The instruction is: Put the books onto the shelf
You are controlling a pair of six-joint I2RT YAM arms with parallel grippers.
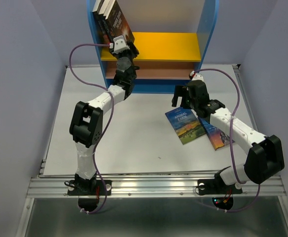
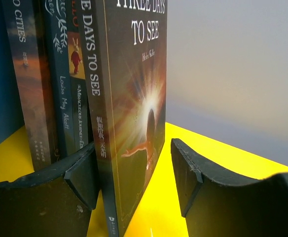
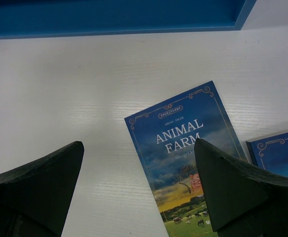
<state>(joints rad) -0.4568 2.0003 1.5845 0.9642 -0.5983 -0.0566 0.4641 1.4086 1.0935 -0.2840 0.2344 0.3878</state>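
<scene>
Left end effector (image 2: 136, 173) released astride dark book (image 2: 134, 89), right end effector (image 3: 138, 163) released above blue book (image 3: 181, 136)

Left tool (image 2: 134, 163) raised and far forward, jaws apart; right tool (image 3: 139, 148) low, wide open.

The white bench (image 1: 134, 148) stood boxed in by plain lavender-grey panels: the nine o'clock wall (image 1: 16, 74), the three o'clock wall (image 1: 279, 59) and the twelve o'clock wall (image 1: 233, 29). An aluminium rail (image 1: 154, 186) ran along the bench's six o'clock edge, and a dull grey floor (image 1: 149, 217) showed below it. The light was soft and even, leaving only faint shadows on the bench top.
</scene>
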